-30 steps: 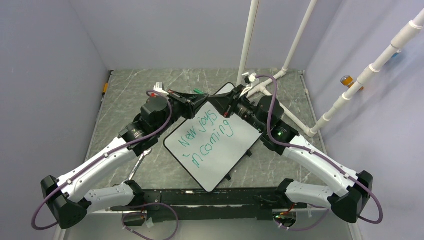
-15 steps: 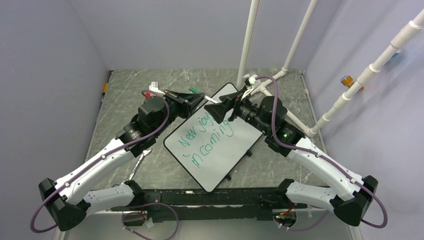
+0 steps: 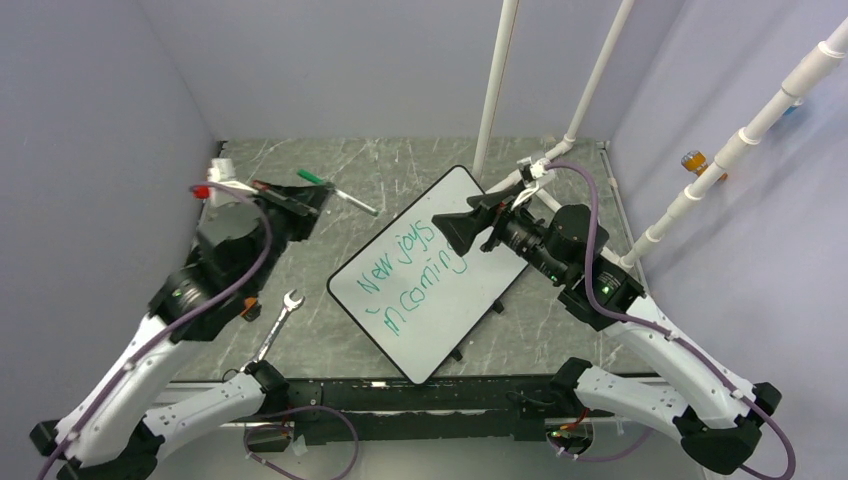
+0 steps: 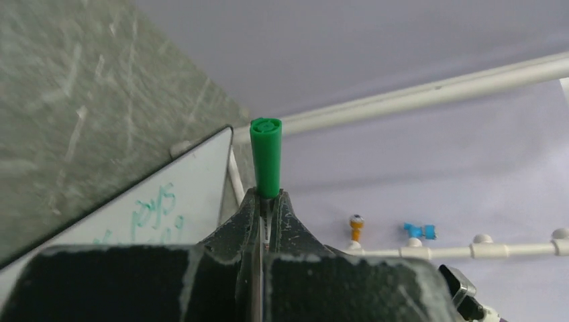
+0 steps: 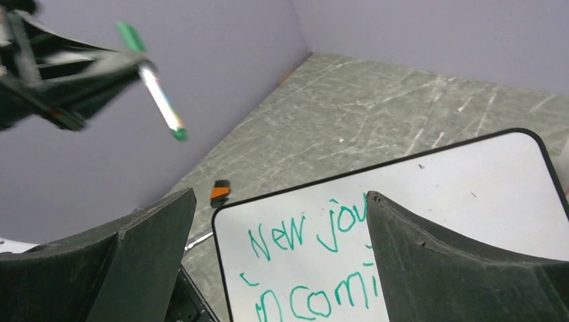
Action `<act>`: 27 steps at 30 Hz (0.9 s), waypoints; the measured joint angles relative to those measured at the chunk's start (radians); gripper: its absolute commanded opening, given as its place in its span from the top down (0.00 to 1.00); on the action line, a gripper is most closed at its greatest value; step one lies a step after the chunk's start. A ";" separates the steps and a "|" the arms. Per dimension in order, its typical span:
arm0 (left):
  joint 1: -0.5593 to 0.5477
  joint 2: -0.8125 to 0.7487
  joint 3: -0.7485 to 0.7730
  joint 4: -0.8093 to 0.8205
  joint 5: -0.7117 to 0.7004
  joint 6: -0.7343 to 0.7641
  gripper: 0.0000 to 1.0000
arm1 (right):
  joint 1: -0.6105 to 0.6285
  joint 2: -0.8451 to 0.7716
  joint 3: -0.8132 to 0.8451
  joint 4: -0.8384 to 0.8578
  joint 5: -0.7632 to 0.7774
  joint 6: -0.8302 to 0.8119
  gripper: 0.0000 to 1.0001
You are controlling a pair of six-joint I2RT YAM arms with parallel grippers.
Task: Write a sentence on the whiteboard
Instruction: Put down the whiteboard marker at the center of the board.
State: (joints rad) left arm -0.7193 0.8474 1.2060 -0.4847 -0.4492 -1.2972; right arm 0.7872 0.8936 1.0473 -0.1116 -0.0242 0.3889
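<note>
The whiteboard (image 3: 450, 320) lies askew on the surface (image 3: 400, 160) between the arms, with the sentence (image 3: 410, 272) in green across it. The left tool (image 3: 318, 192) is pressed together on a green marker (image 3: 350, 199), left of the board. The right tool (image 3: 450, 228) hangs spread wide over the board's far half.

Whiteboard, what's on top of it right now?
On the whiteboard a green sentence reads "New joys incoming". The open right gripper hangs over the far part and hides a patch of board in the top view. Nothing else shows lying on it.
</note>
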 measured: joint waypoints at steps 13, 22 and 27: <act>0.003 -0.261 0.143 -0.295 -0.249 0.596 1.00 | 0.000 -0.032 0.000 -0.064 0.070 -0.004 0.00; 0.003 -0.183 0.248 -0.682 -0.265 0.685 1.00 | 0.000 -0.032 0.003 -0.139 0.143 -0.001 0.00; 0.003 -0.097 0.227 -0.807 -0.219 0.684 1.00 | 0.000 -0.057 0.003 -0.192 0.187 0.006 0.00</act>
State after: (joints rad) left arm -0.7158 0.7509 1.4326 -1.2919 -0.6682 -0.6128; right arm 0.7868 0.8368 1.0504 -0.3038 0.1623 0.3946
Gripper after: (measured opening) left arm 0.029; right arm 0.993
